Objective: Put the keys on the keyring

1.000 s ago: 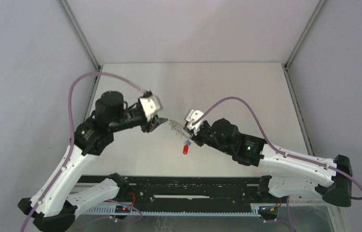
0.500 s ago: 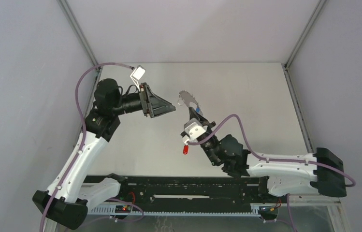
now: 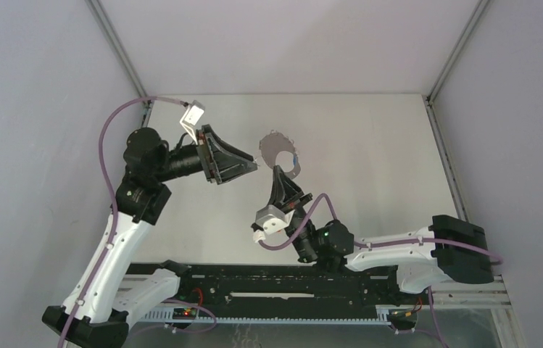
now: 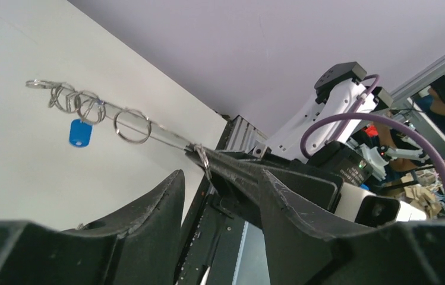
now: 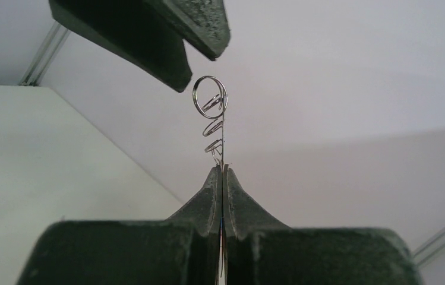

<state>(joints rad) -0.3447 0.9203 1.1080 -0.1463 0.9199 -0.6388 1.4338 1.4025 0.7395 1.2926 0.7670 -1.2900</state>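
1. While the right arm swung round over the last second, the large thin grey metal keyring (image 3: 275,135) went from lying low and edge-on between the arms to standing raised over the pale counter (image 3: 370,145). It was now farther from the bases, with its full circle facing the overhead camera.
2. The black right end effector (image 3: 280,172) was pressed together on the keyring's wire at its near rim. In the right wrist view the wire ran up from between the closed fingers, with the small rings (image 5: 210,98) strung above.
3. The small blue-headed key (image 4: 78,132) hung from the keyring beside those small rings, so one key was judged already on.
4. The black left end effector (image 3: 248,167) had drawn back from the keyring and rolled. Its fingers stood spread with nothing between them, and the tips were near the rim but apart from it.
5. The small red-headed key, which lay on the counter near the right wrist half a second before, could no longer be seen. The right wrist stood over that spot, so the key was probably hidden beneath it rather than moved.
6. Judged from this, the keyring was being presented for the left end effector to take hold of. The left fingers had to close on its rim first.
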